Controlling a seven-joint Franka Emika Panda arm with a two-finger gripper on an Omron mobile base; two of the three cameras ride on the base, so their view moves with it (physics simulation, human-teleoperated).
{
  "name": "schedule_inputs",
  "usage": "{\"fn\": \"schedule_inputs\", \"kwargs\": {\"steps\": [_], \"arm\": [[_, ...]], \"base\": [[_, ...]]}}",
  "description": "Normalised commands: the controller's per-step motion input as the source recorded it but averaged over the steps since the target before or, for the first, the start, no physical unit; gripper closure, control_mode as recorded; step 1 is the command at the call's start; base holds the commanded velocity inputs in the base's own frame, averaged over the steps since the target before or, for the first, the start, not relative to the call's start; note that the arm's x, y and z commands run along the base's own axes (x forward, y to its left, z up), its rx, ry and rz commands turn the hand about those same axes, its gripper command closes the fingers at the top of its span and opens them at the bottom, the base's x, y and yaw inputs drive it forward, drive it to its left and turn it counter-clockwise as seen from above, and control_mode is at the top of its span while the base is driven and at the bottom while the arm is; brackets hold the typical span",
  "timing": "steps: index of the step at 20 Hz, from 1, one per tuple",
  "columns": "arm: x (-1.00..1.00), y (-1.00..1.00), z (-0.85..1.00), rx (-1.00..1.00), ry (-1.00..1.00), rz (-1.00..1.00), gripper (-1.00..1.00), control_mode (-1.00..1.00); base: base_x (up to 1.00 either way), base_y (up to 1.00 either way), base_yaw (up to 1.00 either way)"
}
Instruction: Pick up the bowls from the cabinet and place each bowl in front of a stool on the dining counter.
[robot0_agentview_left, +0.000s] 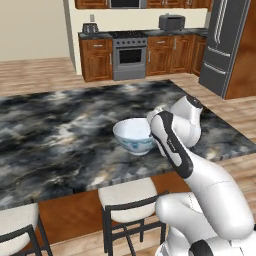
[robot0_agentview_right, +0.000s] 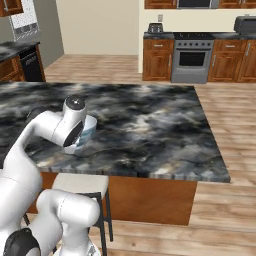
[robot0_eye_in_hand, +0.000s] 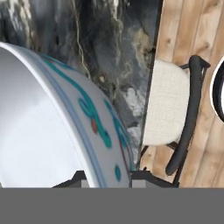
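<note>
A white bowl with blue-teal pattern hangs at the front edge of the black-and-grey marbled dining counter. My gripper is shut on the bowl's rim, one finger inside and one outside the wall. I cannot tell whether the bowl's base touches the stone. A stool with a cream seat and black frame stands just below that edge, in line with the bowl.
Another cream stool stands to the left along the counter front. Across the wooden floor are a stove, reddish-brown base cabinets, wall cabinets above them, and a steel fridge at the right.
</note>
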Motion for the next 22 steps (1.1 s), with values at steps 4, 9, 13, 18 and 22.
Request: {"fn": "schedule_inputs", "kwargs": {"steps": [4,9,13,18,22], "arm": [[0.41,0.01,-0.32,0.0,0.0,0.02,1.0,-1.0],[0.53,0.09,-0.43,0.0,0.0,0.02,1.0,-1.0],[0.58,0.16,-0.47,0.0,0.0,0.01,1.0,-1.0],[0.41,0.15,-0.32,0.0,0.0,0.01,1.0,-1.0],[0.34,0.12,-0.22,0.0,0.0,0.01,1.0,-1.0]], "base": [[0.0,0.0,0.0],[0.0,0.0,0.0],[0.0,0.0,0.0],[0.0,0.0,0.0],[0.0,0.0,0.0]]}}
